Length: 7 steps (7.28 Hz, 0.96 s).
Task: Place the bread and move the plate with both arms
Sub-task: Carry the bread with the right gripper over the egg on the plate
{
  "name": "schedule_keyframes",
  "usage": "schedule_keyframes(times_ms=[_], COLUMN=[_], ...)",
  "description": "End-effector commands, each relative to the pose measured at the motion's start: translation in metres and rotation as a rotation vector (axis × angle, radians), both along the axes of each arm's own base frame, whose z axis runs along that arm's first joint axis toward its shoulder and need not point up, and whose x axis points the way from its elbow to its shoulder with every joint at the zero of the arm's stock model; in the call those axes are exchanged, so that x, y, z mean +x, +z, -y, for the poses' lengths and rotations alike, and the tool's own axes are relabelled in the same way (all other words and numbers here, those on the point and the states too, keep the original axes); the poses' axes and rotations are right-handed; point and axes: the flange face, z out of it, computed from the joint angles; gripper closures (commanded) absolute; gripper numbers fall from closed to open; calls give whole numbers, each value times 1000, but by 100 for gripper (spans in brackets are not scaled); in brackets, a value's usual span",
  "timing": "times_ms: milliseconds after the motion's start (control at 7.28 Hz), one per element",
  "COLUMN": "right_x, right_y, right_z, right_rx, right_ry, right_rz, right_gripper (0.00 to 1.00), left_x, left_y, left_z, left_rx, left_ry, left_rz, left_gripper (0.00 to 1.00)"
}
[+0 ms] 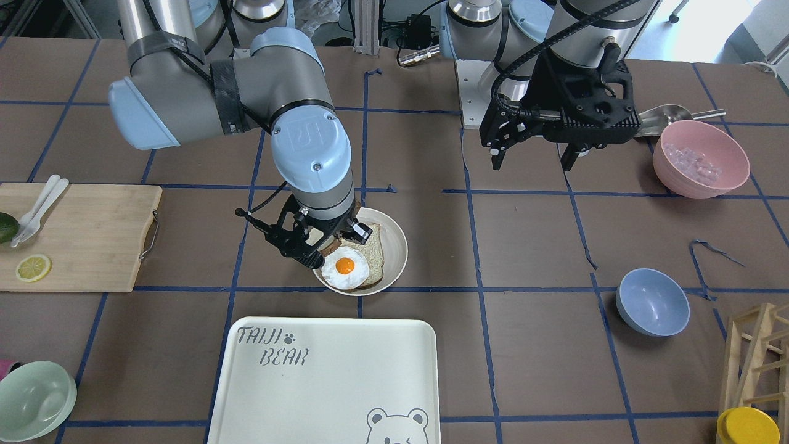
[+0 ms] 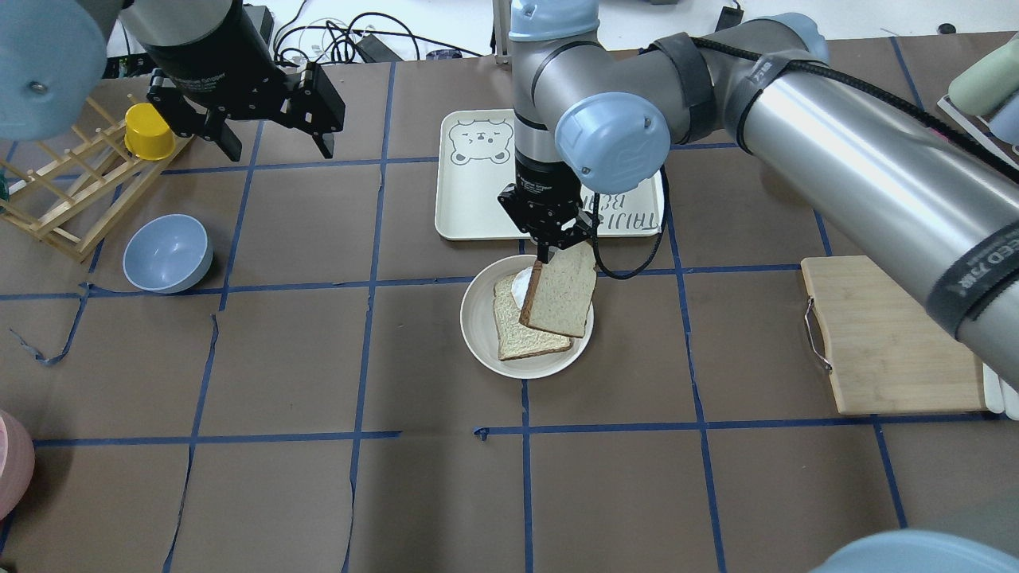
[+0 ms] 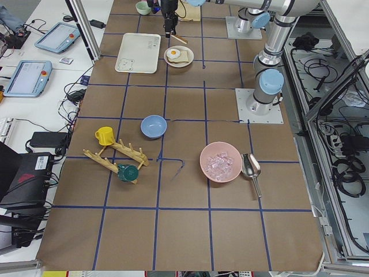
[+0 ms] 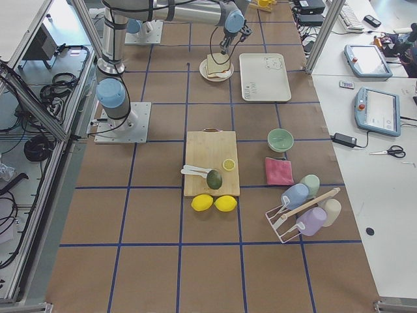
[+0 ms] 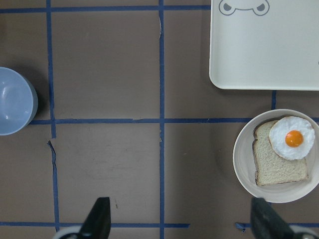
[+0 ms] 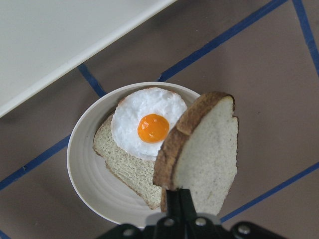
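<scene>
My right gripper (image 2: 549, 255) is shut on the bread (image 2: 561, 290), a dark-crusted slice. It holds the slice on edge and tilted, just above the cream plate (image 2: 478, 334). In the right wrist view the bread (image 6: 204, 154) hangs over the right side of the plate (image 6: 84, 169). On the plate lies a smaller pale slice (image 2: 521, 338) with a fried egg (image 1: 345, 268) on top. My left gripper (image 2: 279, 147) is open and empty, raised well to the left of the plate. Its wrist view shows the plate (image 5: 244, 169) at the lower right.
The white bear-print tray (image 2: 478, 199) lies just beyond the plate. A wooden cutting board (image 2: 892, 342) is to the right. A blue bowl (image 2: 167, 253), a wooden rack (image 2: 64, 199) and a yellow cup (image 2: 149, 131) are at the left. A pink bowl (image 1: 699, 159) stands near the left arm.
</scene>
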Motion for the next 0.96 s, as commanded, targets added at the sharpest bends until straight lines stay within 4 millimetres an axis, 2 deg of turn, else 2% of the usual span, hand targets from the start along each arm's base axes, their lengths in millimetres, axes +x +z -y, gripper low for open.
schedule_keyframes(times_ms=[0,412,550,687,824], right_x=[7,16,22,25,35], right_y=[-20,-38,-45,-49,-50], right_z=[6,4,3,1,-2], right_rx=[1,24,32,42,57], right_ry=[0,15,26,28,22], right_rz=[0,-8,-11,-3,51], right_gripper=[100,100,91,75,76], left_x=[0,0,0,0,0], left_y=[0,0,0,0,0], left_z=[0,0,0,0,0], left_rx=[1,-1,1,0,-1], left_ry=[0,1,1,1,1], left_rz=[-1,-4,-4,-6,-4], left_gripper=[0,0,0,0,0])
